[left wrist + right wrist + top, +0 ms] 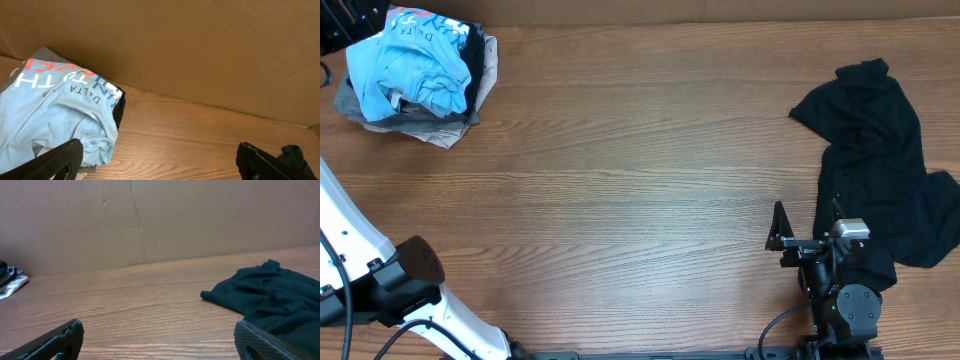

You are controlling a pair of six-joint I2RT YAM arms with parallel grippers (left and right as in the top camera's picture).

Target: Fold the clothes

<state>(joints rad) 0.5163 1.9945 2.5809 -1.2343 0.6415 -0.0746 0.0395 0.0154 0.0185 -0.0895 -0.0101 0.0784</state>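
On the wooden table (620, 180), the black garment (875, 150) lies crumpled at our right side, just beside the right gripper (160, 345). Well apart from it, the light blue T-shirt (60, 115) sits bunched atop a pile in the far left corner. The right gripper and the left gripper (160, 167) are both spread wide, holding nothing. We judge that pinching bunched folds could lift several layers, dragging the pile or twisting the cloth.
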